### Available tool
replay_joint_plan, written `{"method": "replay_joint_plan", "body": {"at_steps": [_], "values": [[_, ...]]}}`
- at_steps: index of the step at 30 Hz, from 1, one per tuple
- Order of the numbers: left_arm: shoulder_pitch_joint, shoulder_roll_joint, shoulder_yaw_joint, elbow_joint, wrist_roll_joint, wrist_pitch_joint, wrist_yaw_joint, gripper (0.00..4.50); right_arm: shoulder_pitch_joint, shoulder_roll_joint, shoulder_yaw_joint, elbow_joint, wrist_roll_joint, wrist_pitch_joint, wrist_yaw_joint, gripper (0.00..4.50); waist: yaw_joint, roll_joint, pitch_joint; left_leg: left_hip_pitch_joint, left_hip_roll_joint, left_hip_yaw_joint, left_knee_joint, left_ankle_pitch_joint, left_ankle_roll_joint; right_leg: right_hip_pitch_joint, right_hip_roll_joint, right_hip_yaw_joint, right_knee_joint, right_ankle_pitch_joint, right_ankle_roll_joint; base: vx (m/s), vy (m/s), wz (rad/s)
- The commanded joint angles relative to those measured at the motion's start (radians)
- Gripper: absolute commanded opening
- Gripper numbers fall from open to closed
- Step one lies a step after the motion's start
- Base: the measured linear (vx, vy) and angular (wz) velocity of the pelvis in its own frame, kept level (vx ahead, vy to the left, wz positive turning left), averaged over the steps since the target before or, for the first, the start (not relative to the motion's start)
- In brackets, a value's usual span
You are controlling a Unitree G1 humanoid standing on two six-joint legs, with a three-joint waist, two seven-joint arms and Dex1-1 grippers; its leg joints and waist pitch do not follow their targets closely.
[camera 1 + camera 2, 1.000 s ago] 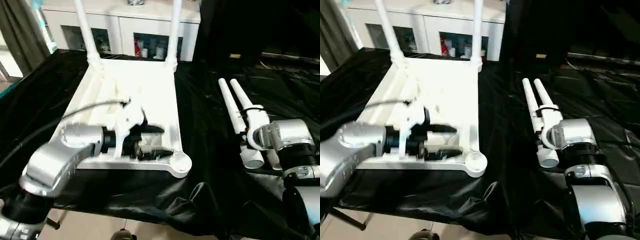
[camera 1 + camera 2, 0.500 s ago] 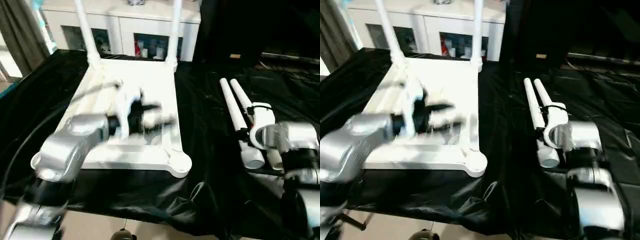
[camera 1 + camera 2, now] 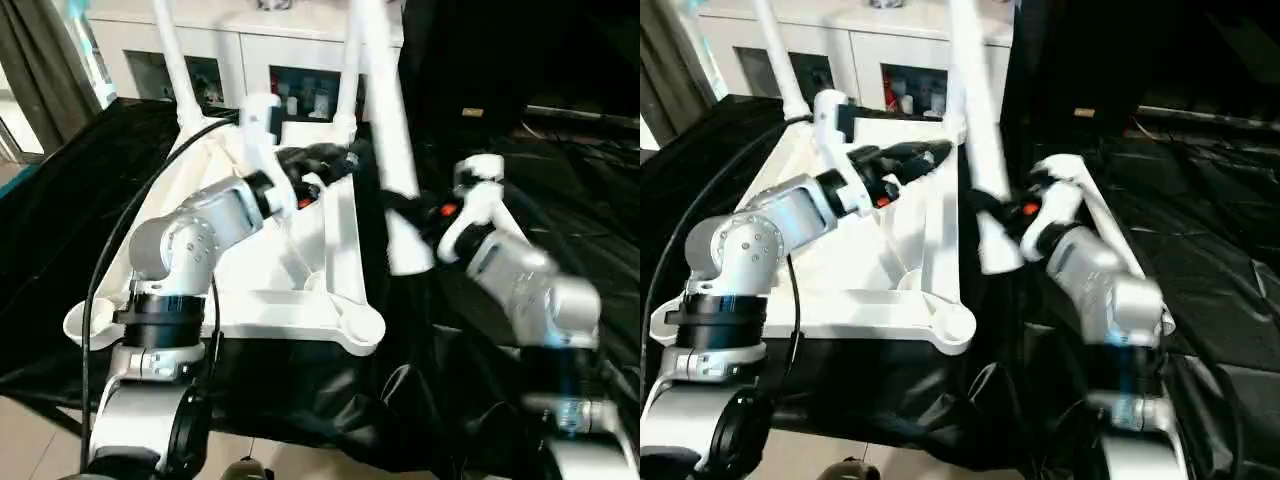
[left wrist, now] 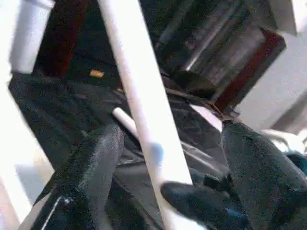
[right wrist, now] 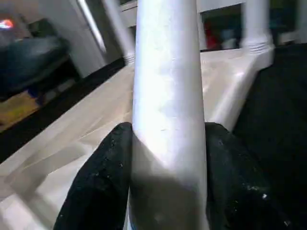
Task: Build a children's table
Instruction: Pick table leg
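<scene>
Right tool (image 5: 165, 191) clamped on leg (image 3: 385, 150), upright; left tool (image 4: 168, 182) apart, short of shaft; free near socket (image 3: 358, 327) below.

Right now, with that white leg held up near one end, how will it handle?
The leg looks like a stiff tube, so it shouldn't flex. It's probably hollow and light. The right end effector grips its smooth surface near the lower end, so it may slip or swing.
</scene>
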Motion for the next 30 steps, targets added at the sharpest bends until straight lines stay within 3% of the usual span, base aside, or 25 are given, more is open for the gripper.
{"method": "replay_joint_plan", "body": {"at_steps": [1, 4, 8, 11, 14, 16, 18, 22, 30], "values": [[-0.031, -0.016, 0.014, 0.017, -0.023, 0.015, 0.015, 3.73, 0.001, 0.012, 0.030, -0.040, 0.019, -0.030, 0.021, 1.84, 0.004, 0.001, -0.079, 0.018, 0.023, -0.008, -0.064, -0.176, -0.009, 0.055, -0.052, 0.036, -0.074, -0.118, -0.171, 0.000, 0.000, 0.00], [-0.032, -0.057, 0.001, 0.056, -0.017, 0.000, 0.040, 3.73, 0.024, 0.030, 0.076, -0.077, 0.019, -0.049, 0.045, 1.83, 0.010, 0.002, -0.078, 0.018, 0.025, -0.009, -0.065, -0.178, -0.012, 0.052, -0.052, 0.038, -0.075, -0.110, -0.169, 0.000, 0.000, 0.00], [-0.046, -0.081, 0.015, 0.104, -0.005, -0.032, 0.072, 3.73, 0.032, 0.036, 0.096, -0.094, 0.023, -0.056, 0.061, 1.83, 0.014, -0.007, -0.077, 0.013, 0.024, -0.010, -0.067, -0.172, -0.008, 0.056, -0.053, 0.038, -0.076, -0.117, -0.144, 0.000, 0.000, 0.00], [-0.056, -0.089, 0.030, 0.112, -0.013, -0.034, 0.074, 3.73, 0.033, 0.039, 0.113, -0.094, 0.021, -0.066, 0.072, 1.83, 0.014, -0.006, -0.077, 0.013, 0.024, -0.010, -0.067, -0.174, -0.009, 0.055, -0.054, 0.039, -0.078, -0.126, -0.143, 0.000, 0.000, 0.00], [-0.053, -0.085, 0.030, 0.104, -0.008, -0.028, 0.073, 3.73, 0.025, 0.046, 0.133, -0.084, 0.019, -0.078, 0.078, 1.83, 0.015, -0.015, -0.075, 0.012, 0.026, -0.010, -0.068, -0.164, -0.006, 0.054, -0.057, 0.038, -0.076, -0.133, -0.141, 0.000, 0.000, 0.00], [-0.046, -0.082, 0.031, 0.094, -0.012, -0.026, 0.078, 3.37, 0.023, 0.048, 0.142, -0.078, 0.013, -0.083, 0.077, 1.83, 0.013, -0.020, -0.074, 0.012, 0.025, -0.008, -0.068, -0.160, -0.003, 0.054, -0.057, 0.038, -0.078, -0.137, -0.137, 0.000, 0.000, 0.00], [-0.043, -0.082, 0.032, 0.089, -0.016, -0.026, 0.082, 3.37, 0.023, 0.047, 0.145, -0.076, 0.010, -0.085, 0.077, 1.83, 0.014, -0.015, -0.074, 0.012, 0.025, -0.009, -0.068, -0.158, -0.002, 0.053, -0.057, 0.039, -0.077, -0.139, -0.137, 0.000, 0.000, 0.00], [-0.038, -0.080, 0.032, 0.081, -0.020, -0.029, 0.093, 2.91, 0.021, 0.046, 0.149, -0.069, 0.006, -0.089, 0.074, 1.83, 0.013, -0.017, -0.073, 0.013, 0.026, -0.009, -0.069, -0.164, -0.005, 0.052, -0.056, 0.039, -0.078, -0.142, -0.135, 0.000, 0.000, 0.00], [-0.023, -0.100, 0.037, 0.071, 0.025, -0.074, 0.164, 2.11, 0.017, 0.027, 0.223, -0.038, -0.098, -0.137, 0.023, 1.83, 0.012, -0.019, -0.072, 0.013, 0.026, -0.009, -0.071, -0.171, -0.018, 0.052, -0.057, 0.040, -0.080, -0.159, -0.113, 0.000, 0.000, 0.00]]}}
